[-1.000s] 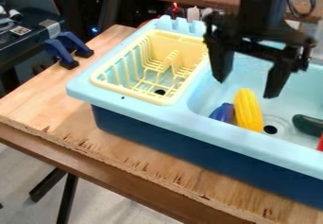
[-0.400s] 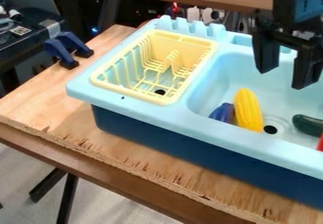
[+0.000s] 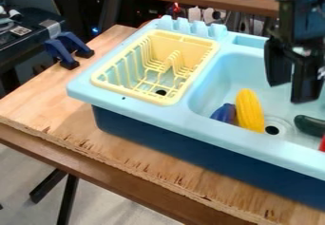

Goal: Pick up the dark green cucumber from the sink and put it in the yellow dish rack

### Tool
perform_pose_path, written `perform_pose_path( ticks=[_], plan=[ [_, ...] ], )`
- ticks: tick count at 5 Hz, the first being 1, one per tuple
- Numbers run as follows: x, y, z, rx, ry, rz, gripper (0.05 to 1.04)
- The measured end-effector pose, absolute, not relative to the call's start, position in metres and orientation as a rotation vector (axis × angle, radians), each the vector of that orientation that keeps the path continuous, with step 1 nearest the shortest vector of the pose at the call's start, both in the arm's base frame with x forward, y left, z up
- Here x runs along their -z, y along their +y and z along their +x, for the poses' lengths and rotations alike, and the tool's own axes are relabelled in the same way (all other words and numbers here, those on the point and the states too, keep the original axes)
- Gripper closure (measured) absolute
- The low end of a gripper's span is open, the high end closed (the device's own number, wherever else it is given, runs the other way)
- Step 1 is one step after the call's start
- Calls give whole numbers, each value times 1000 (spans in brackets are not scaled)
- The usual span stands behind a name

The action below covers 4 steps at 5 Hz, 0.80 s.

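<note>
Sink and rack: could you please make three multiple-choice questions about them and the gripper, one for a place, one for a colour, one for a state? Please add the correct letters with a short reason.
1. Where does the corn lie?
A) In the rack
B) On the table
C) In the basin

2. Which colour is the rack?
A) Yellow
B) Red
C) Black

3. What is the state of the gripper?
A) It holds the corn
B) It hangs with nothing held
C) It lifts the rack

1 C: the corn lies near the drain, inside the walls.
2 A: its wires and rim are pale yellow.
3 B: no thing is seen between its jaws.
</note>
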<state>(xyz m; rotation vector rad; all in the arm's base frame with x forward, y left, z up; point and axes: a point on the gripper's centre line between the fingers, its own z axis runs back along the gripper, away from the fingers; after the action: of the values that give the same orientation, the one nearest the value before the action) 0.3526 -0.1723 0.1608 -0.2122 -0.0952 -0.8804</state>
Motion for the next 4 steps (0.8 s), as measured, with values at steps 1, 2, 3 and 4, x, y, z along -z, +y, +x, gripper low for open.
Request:
perform_pose_path(
  ticks=[1, 2, 3, 4],
  plan=[
    [-154, -169, 351, 1039, -107, -241, 78],
    [-155, -162, 329, 1105, -60, -259, 78],
    [-149, -167, 349, 1129, -52, -265, 77],
    [-142, -175, 369, 1173, -70, -232, 78]
  ],
)
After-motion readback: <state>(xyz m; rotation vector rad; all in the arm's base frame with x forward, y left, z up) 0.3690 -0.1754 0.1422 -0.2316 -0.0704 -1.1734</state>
